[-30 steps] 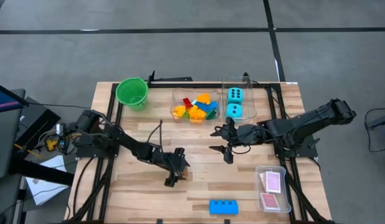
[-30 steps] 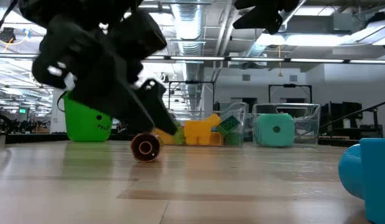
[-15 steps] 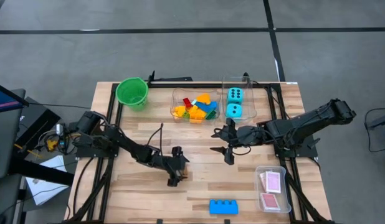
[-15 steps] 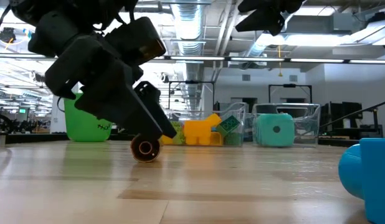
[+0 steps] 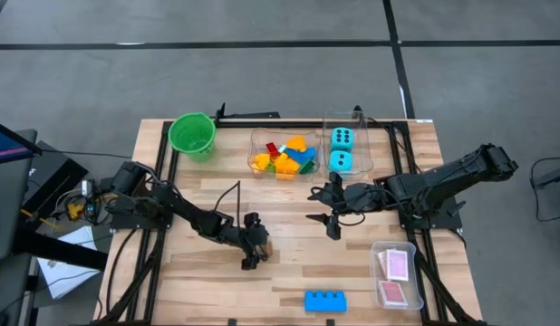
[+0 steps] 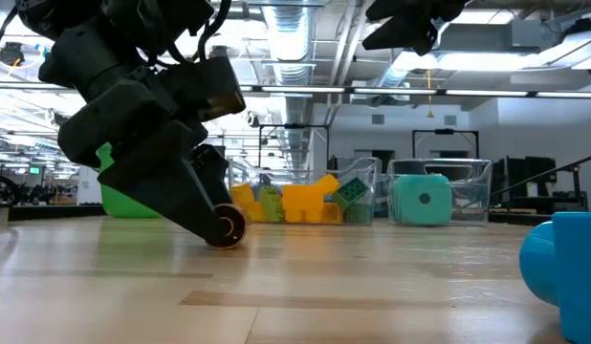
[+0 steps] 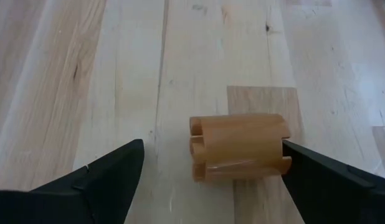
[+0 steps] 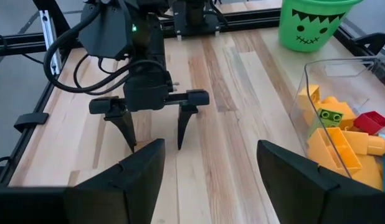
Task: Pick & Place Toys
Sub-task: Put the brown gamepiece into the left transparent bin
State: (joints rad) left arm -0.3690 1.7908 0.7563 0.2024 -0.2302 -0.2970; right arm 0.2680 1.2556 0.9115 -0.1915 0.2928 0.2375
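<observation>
Lowered, left hand [image 7: 205,171] straddles tan block [image 7: 240,146] (lying crosswise, fingers apart).

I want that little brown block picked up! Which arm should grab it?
Left. The left gripper is down at the table, its open fingers on either side of the brown block. The right gripper hovers open farther off, nearer the tubs.

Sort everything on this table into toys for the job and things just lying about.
Job: tan block between the open left jaws; blue block; bricks in a tub; two cyan dice; playing cards.
Lying about: green bucket; clear tubs; right jaws, open, waiting near the dice.
</observation>
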